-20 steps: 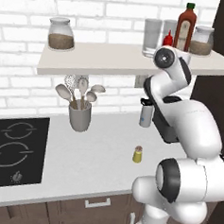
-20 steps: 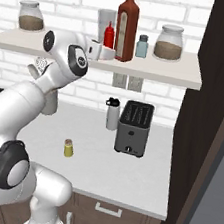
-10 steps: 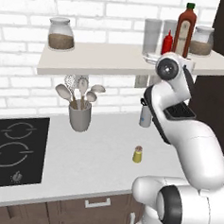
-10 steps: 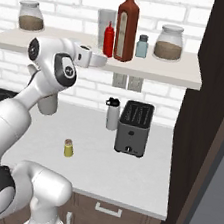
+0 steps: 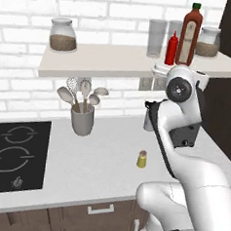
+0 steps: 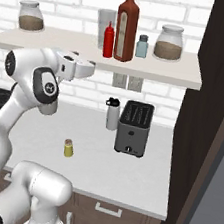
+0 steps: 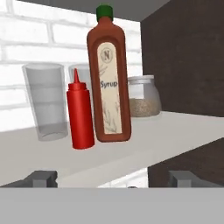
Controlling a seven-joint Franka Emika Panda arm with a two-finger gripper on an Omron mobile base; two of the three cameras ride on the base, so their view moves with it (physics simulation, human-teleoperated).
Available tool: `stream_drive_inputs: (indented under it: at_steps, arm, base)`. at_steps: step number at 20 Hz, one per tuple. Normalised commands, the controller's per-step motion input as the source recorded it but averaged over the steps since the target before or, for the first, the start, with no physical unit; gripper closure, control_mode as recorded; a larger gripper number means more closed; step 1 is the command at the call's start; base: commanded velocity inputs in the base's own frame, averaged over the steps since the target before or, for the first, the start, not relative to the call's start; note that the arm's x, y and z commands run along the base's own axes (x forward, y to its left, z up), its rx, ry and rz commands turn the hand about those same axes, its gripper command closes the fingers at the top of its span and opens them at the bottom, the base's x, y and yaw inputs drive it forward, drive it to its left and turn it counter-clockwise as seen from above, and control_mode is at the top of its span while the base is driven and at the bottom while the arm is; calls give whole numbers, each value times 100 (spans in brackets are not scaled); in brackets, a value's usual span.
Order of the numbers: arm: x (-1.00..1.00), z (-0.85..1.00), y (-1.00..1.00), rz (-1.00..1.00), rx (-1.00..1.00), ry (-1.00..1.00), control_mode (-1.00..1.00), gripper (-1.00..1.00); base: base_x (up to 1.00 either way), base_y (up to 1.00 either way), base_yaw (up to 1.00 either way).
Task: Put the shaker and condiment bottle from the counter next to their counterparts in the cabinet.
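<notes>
Half done: ahead of the empty, spread claw (image 7: 112,178), the condiment bottle (image 7: 80,118) seemingly touches its tall counterpart (image 7: 109,78); the shaker (image 5: 141,159) waits below.

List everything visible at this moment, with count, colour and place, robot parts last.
condiment bottle: 1, red, on the cabinet shelf beside the syrup bottle
syrup bottle: 1, dark red, shelf
glass jars: 2, brown contents, shelf's left and right ends
tumblers: 2, clear, shelf
small blue-grey shaker: 1, shelf
shaker: 1, yellow-olive, counter
utensil holder: 1, grey, counter
toaster: 1, grey, counter
flask: 1, white, black cap, beside toaster
cooktop: 1, black, counter
claw: 1, open, empty, facing the shelf
</notes>
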Motion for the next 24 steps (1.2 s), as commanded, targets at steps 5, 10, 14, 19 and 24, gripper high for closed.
stream_drive_inputs:
  at_steps: [5, 10, 14, 19, 24]
  arm:
    - [-90, -4, 8, -7, 0, -11, -100, -100]
    - [-66, -29, 1, -9, 0, -9, -100, -100]
    - [-12, -63, 8, -7, 0, -1, -100, -100]
    - [0, -58, 8, -1, 0, 0, -100, -100]
    - [-18, -44, 1, 0, 0, 0, -100, -100]
  base:
    - [0, 0, 0]
    - [0, 0, 0]
    - [0, 0, 0]
    - [0, 0, 0]
    - [0, 0, 0]
